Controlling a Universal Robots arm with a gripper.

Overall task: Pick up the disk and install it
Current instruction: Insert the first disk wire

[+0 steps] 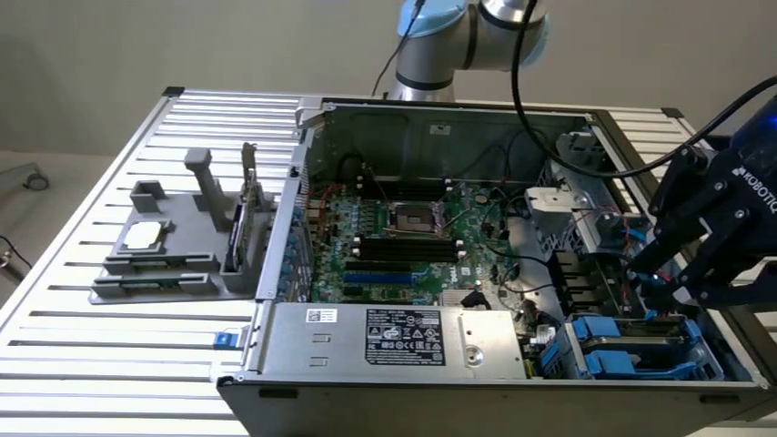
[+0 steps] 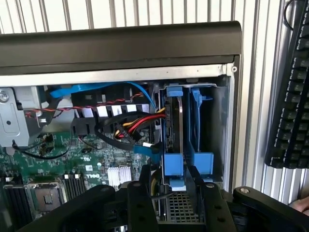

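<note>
centrally, ribbed silver aluminium worktop [image 1: 73,355] bearing open grey computer case [image 1: 364,387]; black hand [image 2: 171,193] wide above blue-railed silver-grey disk [image 2: 175,135].

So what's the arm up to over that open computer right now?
Gripper open, empty, hovering over the drive bay. Disk seated on edge in its blue rails, not held. Cables bunched right beside the bay.

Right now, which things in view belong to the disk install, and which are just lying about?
Job:
- disk, edge-on in the blue-railed drive bay
- gripper, open, just above it
- computer case

Lying about:
- grey parts holder
- keyboard
- slatted table
</note>
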